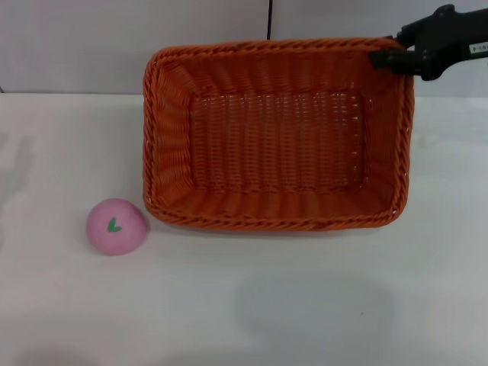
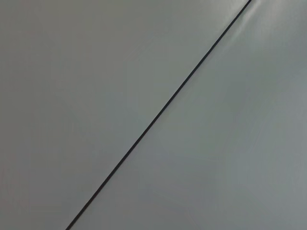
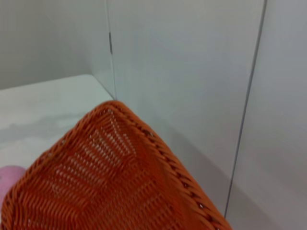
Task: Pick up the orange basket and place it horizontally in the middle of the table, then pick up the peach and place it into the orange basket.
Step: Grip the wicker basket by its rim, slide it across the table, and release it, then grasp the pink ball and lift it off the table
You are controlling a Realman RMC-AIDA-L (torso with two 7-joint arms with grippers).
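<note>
One orange basket [image 1: 278, 137], one peach [image 1: 116, 226].

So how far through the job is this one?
First step in hand: the right tool grips the far right rim of the orange basket, which seems lifted and tilted above the table. Setting it down remains. The peach sits on the table outside the basket. Left arm out of view.

The right wrist view looks across the orange basket [image 3: 110, 187], which fills the lower part of the picture. Its woven inside and braided rim show clearly, with one corner pointing toward the wall panels [image 3: 182, 81] behind. A dark seam runs down between two panels. The white table [image 3: 43, 110] stretches beside the basket. A small pink sliver of the peach [image 3: 6, 178] shows at the edge, just outside the basket's rim.
</note>
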